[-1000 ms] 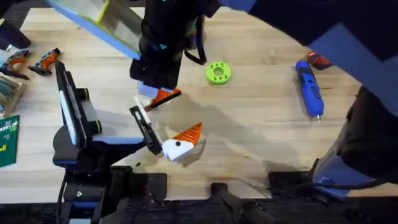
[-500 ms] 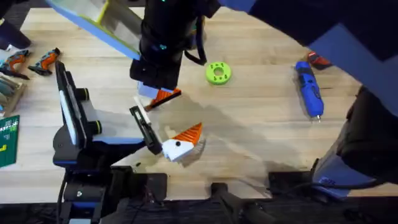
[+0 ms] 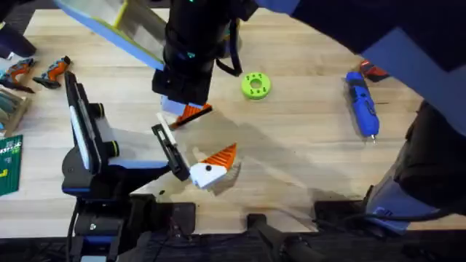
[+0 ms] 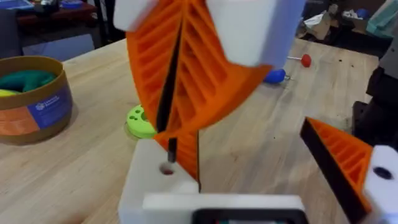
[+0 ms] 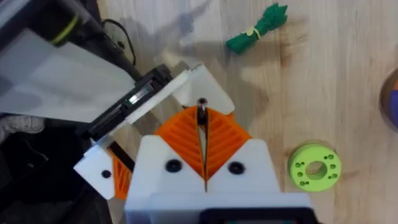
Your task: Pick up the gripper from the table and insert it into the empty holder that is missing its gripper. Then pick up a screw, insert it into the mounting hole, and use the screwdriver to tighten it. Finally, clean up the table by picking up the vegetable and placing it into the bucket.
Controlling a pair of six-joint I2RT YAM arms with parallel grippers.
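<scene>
My right gripper (image 5: 202,138) reaches across the table, shut on a thin black screw (image 5: 202,112). The screw's tip hangs just above the mounting hole (image 4: 166,169) in the white holder (image 4: 146,180). The orange gripper (image 3: 198,112) sits in that holder (image 3: 163,129), mostly hidden under my right gripper (image 3: 182,108). My left gripper (image 3: 191,145) is held open well above the table, its other orange finger (image 4: 339,163) apart to the side. The blue screwdriver (image 3: 362,105) lies at the right. The green vegetable (image 5: 258,28) lies on the wood, and the bucket (image 4: 37,106) stands beyond.
A lime-green disc (image 3: 255,85) lies near the middle. A red-handled rod (image 3: 373,70) sits by the screwdriver. Small tools (image 3: 36,73) and a green booklet (image 3: 7,164) lie at the left edge. A pale blue-and-yellow part of my right arm is at the back left.
</scene>
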